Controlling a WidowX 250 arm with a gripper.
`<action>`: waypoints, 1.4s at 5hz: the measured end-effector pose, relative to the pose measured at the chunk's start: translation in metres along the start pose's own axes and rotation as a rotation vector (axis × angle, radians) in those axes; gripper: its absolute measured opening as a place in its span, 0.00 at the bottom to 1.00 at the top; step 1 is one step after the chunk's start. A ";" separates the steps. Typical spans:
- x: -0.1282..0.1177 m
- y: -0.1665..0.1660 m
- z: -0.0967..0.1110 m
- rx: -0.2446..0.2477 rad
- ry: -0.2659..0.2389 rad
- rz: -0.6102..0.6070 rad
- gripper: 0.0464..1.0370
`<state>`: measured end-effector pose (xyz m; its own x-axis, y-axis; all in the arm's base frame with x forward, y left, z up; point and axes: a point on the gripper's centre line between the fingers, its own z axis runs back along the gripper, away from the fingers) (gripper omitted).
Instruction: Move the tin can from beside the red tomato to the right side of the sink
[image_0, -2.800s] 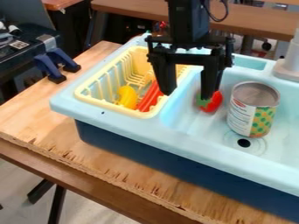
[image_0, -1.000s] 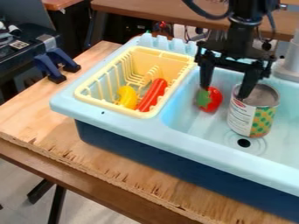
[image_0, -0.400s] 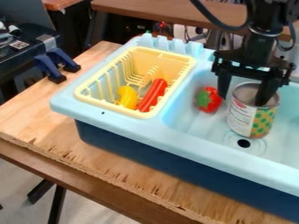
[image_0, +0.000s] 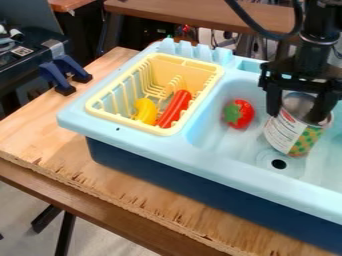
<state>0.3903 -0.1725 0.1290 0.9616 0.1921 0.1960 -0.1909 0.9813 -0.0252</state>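
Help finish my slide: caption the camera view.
Black two-finger gripper at a tilted metal can, near a red toy strawberry in a light-blue sink.

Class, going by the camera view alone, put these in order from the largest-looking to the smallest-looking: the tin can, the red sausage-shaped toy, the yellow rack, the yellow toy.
1. Yellow rack
2. Tin can, partly covered
3. Red sausage-shaped toy
4. Yellow toy, partly behind the rack's bars
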 end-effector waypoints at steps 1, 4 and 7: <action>-0.005 -0.015 -0.002 -0.093 0.021 0.002 0.96; -0.036 -0.039 -0.004 -0.338 0.116 -0.024 0.96; -0.034 -0.005 0.025 -0.149 0.017 -0.086 0.96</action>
<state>0.3533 -0.1840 0.1466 0.9766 0.1064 0.1867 -0.0778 0.9850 -0.1542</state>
